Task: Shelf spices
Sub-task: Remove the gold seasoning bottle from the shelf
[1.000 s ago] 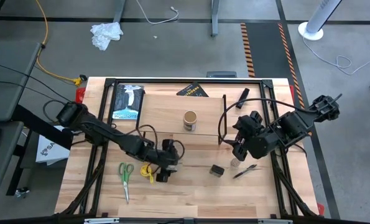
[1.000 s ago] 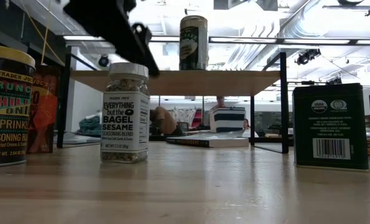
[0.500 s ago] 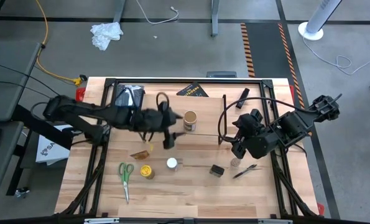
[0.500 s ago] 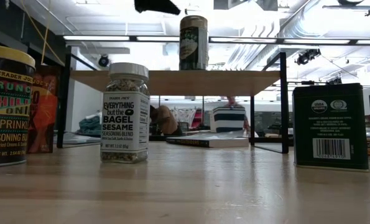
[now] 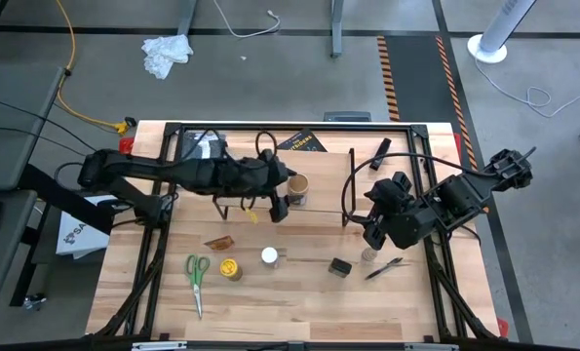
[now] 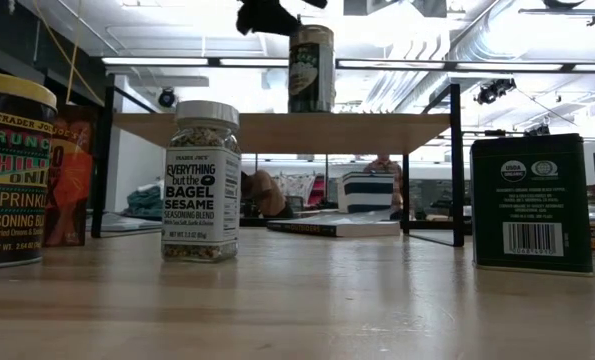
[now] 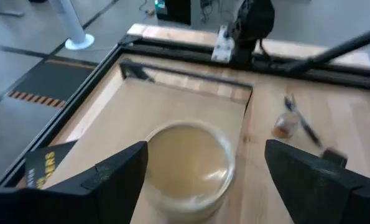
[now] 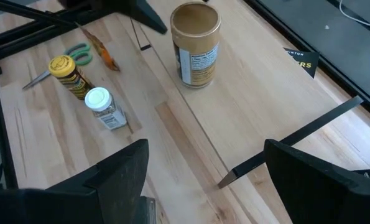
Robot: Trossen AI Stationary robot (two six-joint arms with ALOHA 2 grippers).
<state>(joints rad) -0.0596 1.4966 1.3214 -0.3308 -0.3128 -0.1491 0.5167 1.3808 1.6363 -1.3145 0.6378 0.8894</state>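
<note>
The wide tan round jar [image 5: 297,187] stands upright on the shelf's clear top [image 6: 277,131], seen high in the low view [image 6: 311,68]. My left gripper [image 5: 278,200] hovers open just over and beside it; in the left wrist view the tan lid [image 7: 188,165] lies between and beyond the spread fingers [image 7: 206,149]. The yellow-lidded jar [image 5: 230,268], white-lidded jar [image 5: 269,256], orange-brown packet [image 5: 220,241], black tin [image 5: 340,266] and tiny brown jar [image 5: 367,255] rest on the table. My right gripper [image 5: 370,232] waits open at the shelf's right end [image 8: 206,146].
Green-handled scissors [image 5: 196,278] lie near the left front, and a black marker [image 5: 383,268] lies by the tiny brown jar. Two books [image 5: 301,142] [image 5: 197,154] lie at the far side. The shelf's black legs [image 5: 352,185] stand between the arms. A black frame [image 5: 270,127] edges the table.
My left gripper has risen from beside the white-lidded and yellow-lidded jars at the near side, swung toward the far edge, then moved right to hover by the tan jar on the shelf. The jars on the table have kept their places.
</note>
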